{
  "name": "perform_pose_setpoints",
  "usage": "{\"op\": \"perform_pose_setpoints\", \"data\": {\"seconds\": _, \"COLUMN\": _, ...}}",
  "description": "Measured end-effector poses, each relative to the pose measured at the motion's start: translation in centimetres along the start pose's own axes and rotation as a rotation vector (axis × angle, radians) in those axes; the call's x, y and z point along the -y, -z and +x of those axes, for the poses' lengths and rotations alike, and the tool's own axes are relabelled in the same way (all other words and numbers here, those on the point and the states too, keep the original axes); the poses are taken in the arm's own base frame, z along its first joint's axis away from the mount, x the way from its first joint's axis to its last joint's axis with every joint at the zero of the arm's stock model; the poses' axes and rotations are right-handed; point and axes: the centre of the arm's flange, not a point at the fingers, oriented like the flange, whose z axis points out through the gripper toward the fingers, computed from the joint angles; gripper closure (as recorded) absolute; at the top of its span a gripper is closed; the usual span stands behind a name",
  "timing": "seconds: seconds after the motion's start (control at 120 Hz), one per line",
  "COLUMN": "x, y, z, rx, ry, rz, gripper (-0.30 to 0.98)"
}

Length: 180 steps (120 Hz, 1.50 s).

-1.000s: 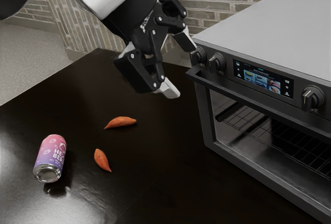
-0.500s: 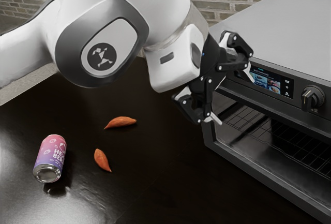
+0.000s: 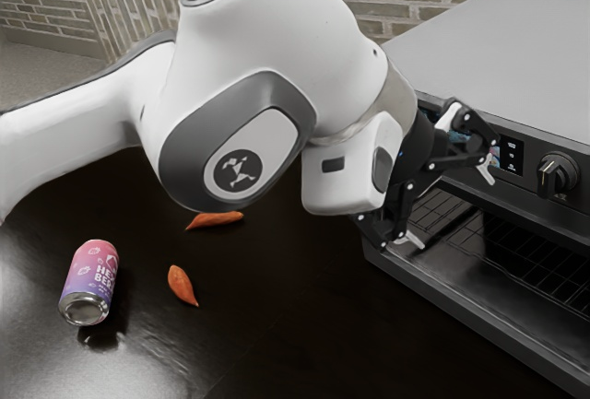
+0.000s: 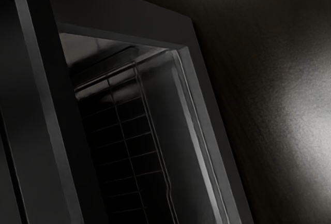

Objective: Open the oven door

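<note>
In front of the oven's upper front, the gripper (image 3: 449,206) stands open, its fingers spread apart, one near the control panel and the other lower by the door window. The black oven door (image 3: 502,319) looks shut, with a wire rack visible through its window. Its bar handle (image 3: 539,217) runs along the top edge, partly hidden behind the gripper; whether a finger touches it I cannot tell. In the wrist view, the handle (image 4: 58,110) crosses beside the window of the door (image 4: 220,146).
A pink and purple can (image 3: 89,281) lies on the dark table (image 3: 277,344). Two orange sweet potatoes lie there, one (image 3: 182,285) whole in view, the other (image 3: 217,219) partly under the arm. A knob (image 3: 556,176) sticks out from the oven front.
The arm has swung toward the exterior view's right, carrying my gripper from beside the oven's near corner to the front of the door. My hand has turned; the fingers remain apart.
</note>
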Motion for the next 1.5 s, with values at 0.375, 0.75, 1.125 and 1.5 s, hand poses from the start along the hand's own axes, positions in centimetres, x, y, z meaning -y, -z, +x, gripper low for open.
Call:
{"op": "perform_pose_setpoints", "data": {"seconds": 0.375, "x": 0.2, "y": -2.2, "z": -1.0, "rx": 0.001, "ry": -0.052, "rz": -0.012, "gripper": 0.0}}
{"op": "perform_pose_setpoints", "data": {"seconds": 0.75, "x": -1.3, "y": -3.9, "z": -0.6, "rx": 0.002, "ry": -0.084, "rz": -0.053, "gripper": -0.09}}
{"op": "perform_pose_setpoints", "data": {"seconds": 1.125, "x": -8.7, "y": 33.1, "z": -13.6, "rx": 0.143, "ry": 0.492, "rz": 0.158, "gripper": 0.02}}
{"op": "perform_pose_setpoints", "data": {"seconds": 1.5, "x": -10.9, "y": 22.6, "z": -21.6, "rx": 0.191, "ry": 1.168, "rz": -0.243, "gripper": 0.0}}
